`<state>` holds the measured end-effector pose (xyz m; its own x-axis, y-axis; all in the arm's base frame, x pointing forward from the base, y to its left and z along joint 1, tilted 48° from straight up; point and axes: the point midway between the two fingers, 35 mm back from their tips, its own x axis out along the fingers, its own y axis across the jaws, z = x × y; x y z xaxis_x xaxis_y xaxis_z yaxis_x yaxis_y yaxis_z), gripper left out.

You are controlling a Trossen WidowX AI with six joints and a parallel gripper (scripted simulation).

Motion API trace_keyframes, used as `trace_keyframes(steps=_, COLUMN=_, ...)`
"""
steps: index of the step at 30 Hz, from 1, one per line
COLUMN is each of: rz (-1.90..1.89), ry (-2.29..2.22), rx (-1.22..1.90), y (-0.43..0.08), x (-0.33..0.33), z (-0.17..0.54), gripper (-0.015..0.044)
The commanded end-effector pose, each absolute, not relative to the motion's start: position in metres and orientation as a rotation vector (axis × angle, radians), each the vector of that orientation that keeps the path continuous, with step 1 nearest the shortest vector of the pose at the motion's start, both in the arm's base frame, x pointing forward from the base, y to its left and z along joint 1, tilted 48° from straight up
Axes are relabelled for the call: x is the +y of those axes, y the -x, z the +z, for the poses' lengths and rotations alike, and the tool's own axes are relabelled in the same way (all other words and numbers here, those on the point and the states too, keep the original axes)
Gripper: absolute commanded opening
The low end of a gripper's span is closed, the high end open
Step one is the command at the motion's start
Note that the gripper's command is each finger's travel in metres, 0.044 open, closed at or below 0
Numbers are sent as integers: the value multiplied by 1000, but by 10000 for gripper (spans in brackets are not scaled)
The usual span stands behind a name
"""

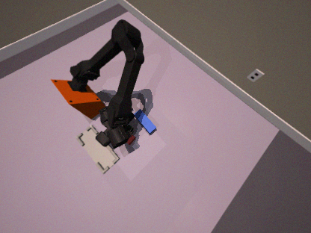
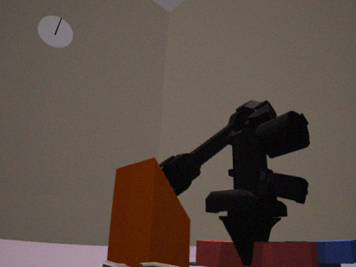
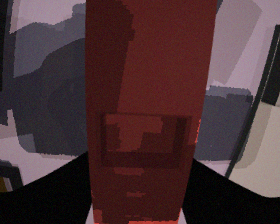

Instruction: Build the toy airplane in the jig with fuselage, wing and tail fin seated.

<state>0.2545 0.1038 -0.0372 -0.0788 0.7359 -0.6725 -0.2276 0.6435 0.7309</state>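
Note:
The red fuselage [image 1: 131, 140] [image 2: 287, 255] [image 3: 160, 65] is beside the jig, with its rectangular socket facing up in the wrist view. My gripper [image 2: 248, 255] [image 3: 138, 153] is shut on it, one finger on each long side near that socket. The fuselage's underside is hidden, so I cannot tell if it touches the table. The cream jig [image 1: 99, 149] [image 3: 260, 155] holds no part in its cradle. The blue wing [image 1: 146, 122] [image 2: 338, 252] lies on the other side of the fuselage from the jig. A small yellowish part, likely the tail fin, shows at the wrist view's lower left edge.
A tall orange block [image 1: 75, 93] [image 2: 133, 212] stands close to the jig, with the arm's base against it. The arm hides part of the work area in the top view. A pale wall [image 1: 187, 54] edges the table at the back.

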Motion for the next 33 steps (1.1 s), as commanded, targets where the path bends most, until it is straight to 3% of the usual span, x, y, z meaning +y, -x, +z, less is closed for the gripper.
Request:
trace_keyframes(steps=1, rz=838, ry=-442, rx=1428, y=-261, x=94, z=-29, gripper=0)
trace_keyframes(steps=33, rz=847, ry=-445, rx=1429, y=-263, x=22, z=40, gripper=0)
